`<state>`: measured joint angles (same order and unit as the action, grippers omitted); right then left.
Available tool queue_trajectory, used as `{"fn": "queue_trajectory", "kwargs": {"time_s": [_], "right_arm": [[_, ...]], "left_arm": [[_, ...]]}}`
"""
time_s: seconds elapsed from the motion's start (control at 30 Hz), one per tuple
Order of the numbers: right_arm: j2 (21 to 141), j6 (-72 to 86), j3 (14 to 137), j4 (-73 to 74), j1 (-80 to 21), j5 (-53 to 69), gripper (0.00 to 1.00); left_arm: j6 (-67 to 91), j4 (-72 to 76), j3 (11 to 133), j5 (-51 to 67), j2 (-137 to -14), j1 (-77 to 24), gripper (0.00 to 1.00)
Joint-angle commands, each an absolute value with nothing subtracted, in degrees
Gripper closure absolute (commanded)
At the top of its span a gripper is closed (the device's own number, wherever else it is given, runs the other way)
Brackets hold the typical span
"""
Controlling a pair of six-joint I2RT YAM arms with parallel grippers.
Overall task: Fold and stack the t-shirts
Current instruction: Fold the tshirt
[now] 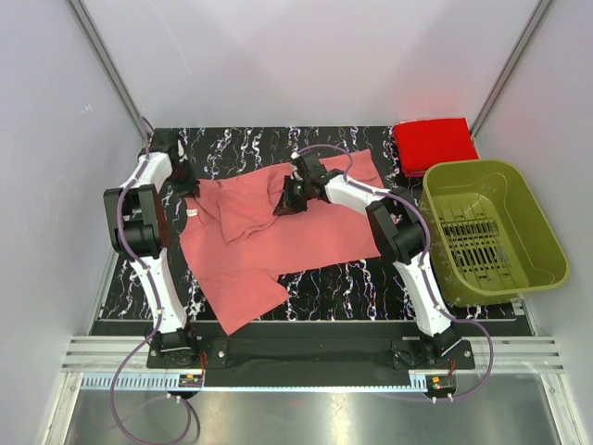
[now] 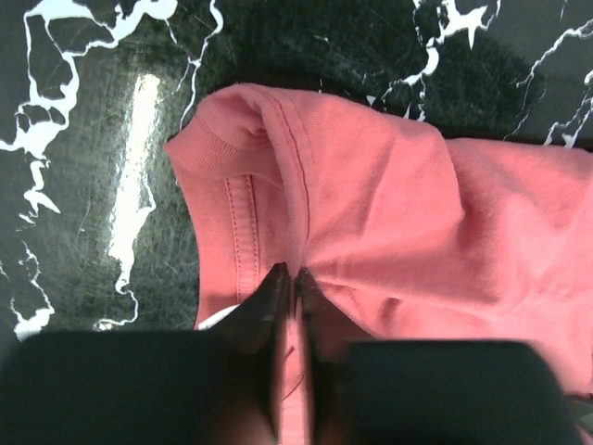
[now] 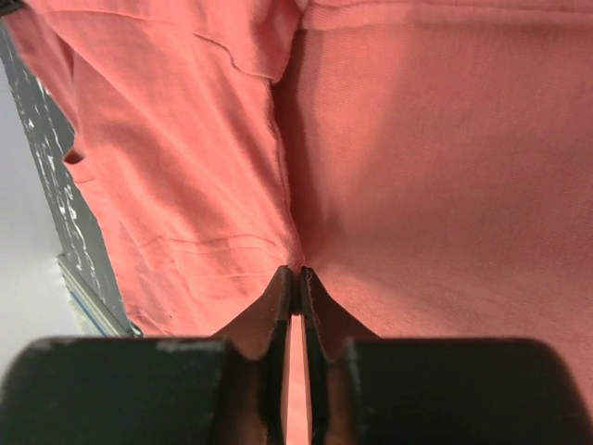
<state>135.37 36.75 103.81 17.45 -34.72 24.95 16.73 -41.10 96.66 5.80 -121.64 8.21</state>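
Observation:
The salmon-pink t-shirt (image 1: 264, 246) lies spread and partly folded over on the black marbled table (image 1: 371, 278). My left gripper (image 1: 188, 188) is at the shirt's far left edge. In the left wrist view it (image 2: 290, 274) is shut on the cloth (image 2: 389, 204) beside a stitched hem. My right gripper (image 1: 283, 206) is over the shirt's middle. In the right wrist view it (image 3: 294, 274) is shut, pinching a ridge of the pink cloth (image 3: 426, 185). The brighter red t-shirt (image 1: 434, 144) lies folded at the back right corner.
An olive-green plastic basket (image 1: 491, 232) stands at the right, just in front of the red shirt, and nothing shows inside it. Grey walls close in the table on the left, back and right. Bare table shows in front of the pink shirt, towards the right.

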Motion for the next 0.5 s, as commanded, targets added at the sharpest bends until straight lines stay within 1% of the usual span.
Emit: {"fn": "queue_trajectory", "kwargs": {"time_s": [0.0, 0.03, 0.13, 0.17, 0.23, 0.3, 0.4, 0.43, 0.47], "right_arm": [[132.98, 36.65, 107.22, 17.48, -35.07, 24.35, 0.85], [132.72, 35.78, 108.27, 19.4, -35.07, 23.74, 0.79], [131.58, 34.54, 110.64, 24.67, -34.11, 19.27, 0.64], [131.31, 34.45, 111.09, 25.65, -33.67, 18.47, 0.62], [130.52, 34.02, 111.97, 26.63, -31.48, 17.41, 0.62], [130.86, 33.84, 113.11, 26.8, -29.63, 16.61, 0.63], [133.58, 32.35, 117.4, 28.99, -25.76, 15.13, 0.72], [134.55, 31.82, 118.81, 29.53, -24.88, 14.86, 0.79], [135.6, 31.29, 120.31, 30.14, -23.48, 14.24, 0.82]], "left_arm": [[17.32, -40.7, 98.79, 6.94, -121.56, 8.53, 0.73], [17.23, -40.43, 97.92, 7.2, -120.33, 8.53, 0.62], [16.18, -39.11, 98.34, 7.03, -118.83, 8.53, 0.49], [15.82, -39.02, 98.87, 7.12, -118.83, 8.61, 0.45], [15.38, -39.29, 100.62, 7.29, -119.53, 8.53, 0.44], [15.38, -38.68, 100.99, 7.47, -120.06, 8.61, 0.44], [16.26, -37.18, 101.25, 7.12, -121.2, 9.14, 0.44], [16.52, -37.18, 101.95, 6.77, -122.25, 9.31, 0.45], [16.61, -37.26, 102.39, 6.68, -122.86, 9.49, 0.45]]}}
